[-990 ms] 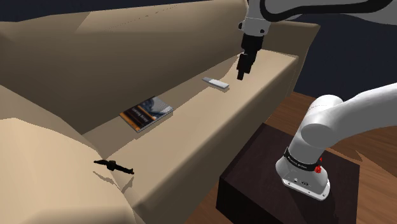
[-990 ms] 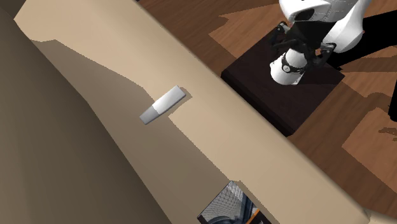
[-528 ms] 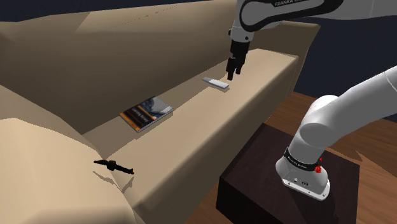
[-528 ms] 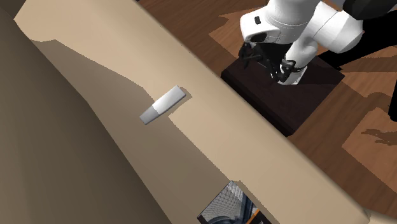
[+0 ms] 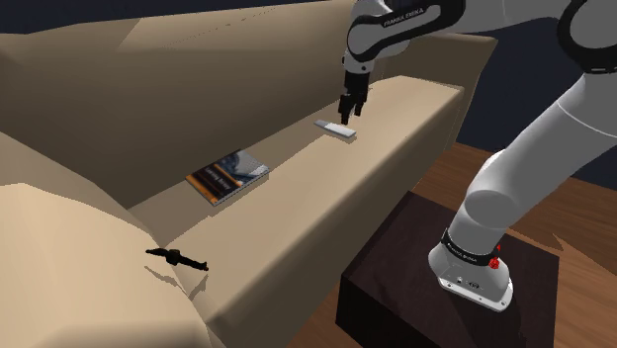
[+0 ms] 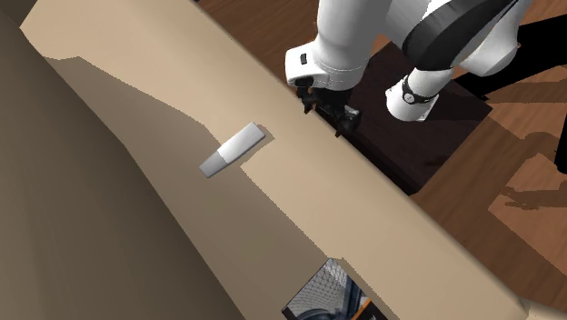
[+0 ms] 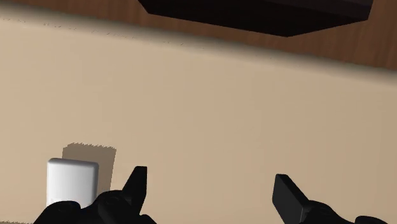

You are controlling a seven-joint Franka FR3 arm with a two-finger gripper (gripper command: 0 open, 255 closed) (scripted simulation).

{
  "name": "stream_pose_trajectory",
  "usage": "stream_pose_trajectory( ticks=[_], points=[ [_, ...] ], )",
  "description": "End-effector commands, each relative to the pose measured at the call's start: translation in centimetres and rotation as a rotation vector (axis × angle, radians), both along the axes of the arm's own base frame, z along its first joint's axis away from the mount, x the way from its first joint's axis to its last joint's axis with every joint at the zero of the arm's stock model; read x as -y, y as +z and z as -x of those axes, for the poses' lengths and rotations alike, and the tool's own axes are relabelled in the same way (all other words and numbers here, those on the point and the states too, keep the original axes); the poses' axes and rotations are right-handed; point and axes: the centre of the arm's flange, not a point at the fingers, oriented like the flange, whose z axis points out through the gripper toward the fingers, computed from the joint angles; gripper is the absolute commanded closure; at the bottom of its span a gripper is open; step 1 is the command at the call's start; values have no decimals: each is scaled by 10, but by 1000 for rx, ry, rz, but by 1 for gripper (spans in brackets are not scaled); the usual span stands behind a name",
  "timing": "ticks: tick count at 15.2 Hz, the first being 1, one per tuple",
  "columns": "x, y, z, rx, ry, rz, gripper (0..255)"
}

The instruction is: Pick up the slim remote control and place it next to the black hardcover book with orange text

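Just above a beige sofa seat (image 5: pixel 297 198), the black gripper (image 5: pixel 350 107) hangs near the slim grey-white remote (image 5: pixel 335 129). A book (image 5: pixel 228 175) with orange print lies well apart along the seat, and a small black object (image 5: pixel 178 258) rests on the sofa's armrest. The fingers (image 7: pixel 137 181) stand wide apart and empty, with the remote (image 7: pixel 72 181) outside them, beside one finger. Lettering on the arm (image 5: pixel 396 25) reads "FRANKA".

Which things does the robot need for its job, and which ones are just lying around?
For the job: light grey remote, dark book with orange text, the robot's open fingers.
Just lying about: small black thing on the arm of the sofa.
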Motion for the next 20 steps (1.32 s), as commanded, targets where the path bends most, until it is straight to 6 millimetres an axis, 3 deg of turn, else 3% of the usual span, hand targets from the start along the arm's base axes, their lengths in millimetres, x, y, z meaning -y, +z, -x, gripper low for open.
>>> stream_pose_trajectory(
  ticks=[1, 20],
  points=[
    [14, -13, -20, -3, -8, 8, 0],
    [150, -119, -194, -34, -88, 70, 0]
  ],
)
